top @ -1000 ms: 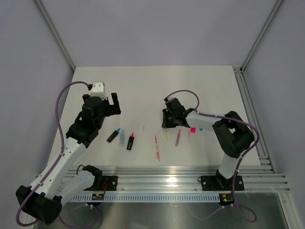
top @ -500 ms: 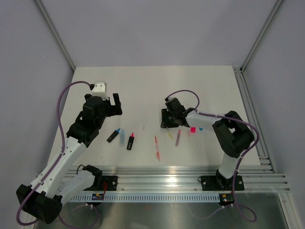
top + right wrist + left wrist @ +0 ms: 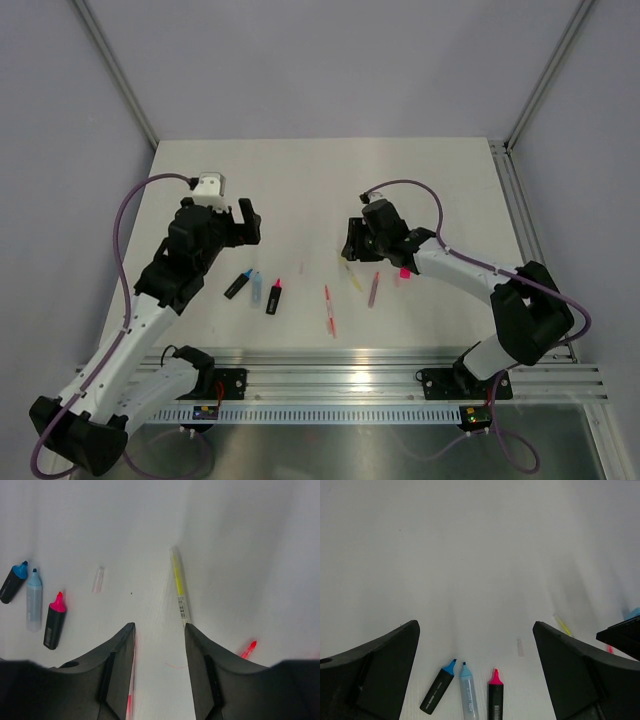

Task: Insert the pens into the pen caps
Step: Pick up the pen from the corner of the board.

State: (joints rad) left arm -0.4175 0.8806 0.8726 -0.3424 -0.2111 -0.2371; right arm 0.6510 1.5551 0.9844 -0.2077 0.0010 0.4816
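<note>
- White matte table [image 3: 300,190] bears the pens: three stubby markers [image 3: 469,695] near-left and three thin sticks [image 3: 329,310] near-centre.
- One pink cap [image 3: 405,272] lies right of the sticks.
- Wrist views show a small clear tube [image 3: 97,579] plainly; the top view shows it only faintly.
- Both empty: the left gripper [image 3: 475,627] is spread wide beyond the markers, and the right gripper [image 3: 159,630] is parted by the yellow stick [image 3: 178,587].

pens [image 3: 273,297]: uncapped, lying flat, scattered | pen caps [image 3: 405,272]: loose, right side

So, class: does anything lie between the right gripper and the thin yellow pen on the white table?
Nothing visible does. The right gripper hangs open and empty; the thin yellow pen lies directly ahead of it.
</note>
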